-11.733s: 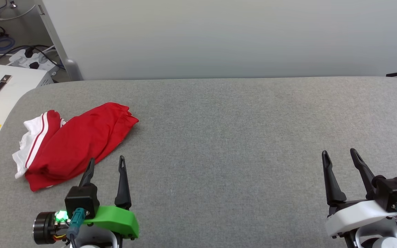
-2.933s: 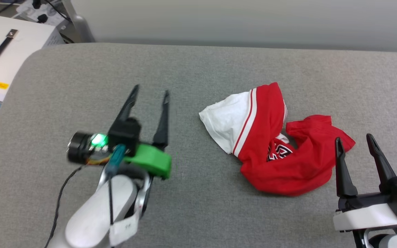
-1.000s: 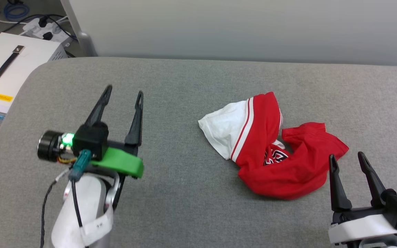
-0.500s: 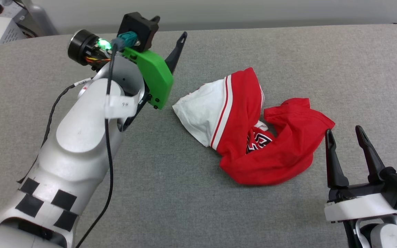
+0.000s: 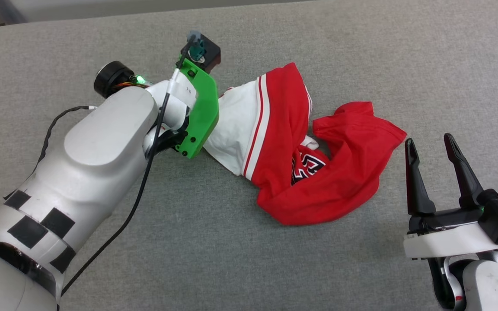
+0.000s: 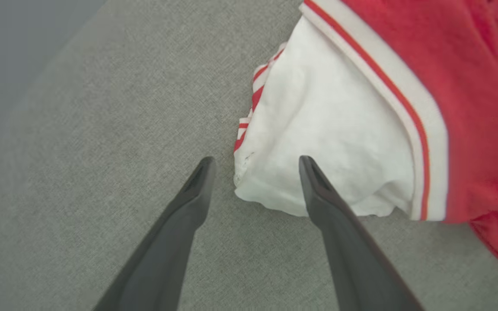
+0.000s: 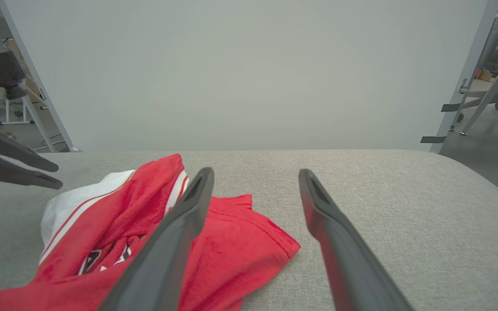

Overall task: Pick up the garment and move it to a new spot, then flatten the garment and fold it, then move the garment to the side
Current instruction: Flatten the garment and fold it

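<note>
- The left arm [image 5: 102, 138] is reaching forward and inward across the grey padded table [image 5: 231, 259], with its pale forearm running from the lower left of the head view toward the centre.
- Its wrist is bending steeply downward, so the green bracket [image 5: 201, 112] is facing the head camera and is covering the fingers below it.
- A black cable [image 5: 141, 190] is hanging along the forearm to the wrist.
- The left gripper [image 6: 255, 160] is standing with its two fingers apart. In the left wrist view they are straddling the outer corner of the white sleeve: one finger is hovering over the white cloth, the other over bare table just beside the sleeve edge.
- Those fingertips are hovering clear of the cloth and table.
- The garment [image 5: 352, 142] is lying crumpled near the middle of the table, between the two grippers. Its white sleeve with striped trim is pointing toward the left gripper, and its red body is bunching toward the right, with part of the black lettering showing in a fold.
- The right arm is resting low at the lower right of the head view, with its fingers pointing up that view.
- The right gripper [image 5: 428, 142] is standing with its fingers spread and nothing between them, just beside the red hem and apart from it.
</note>
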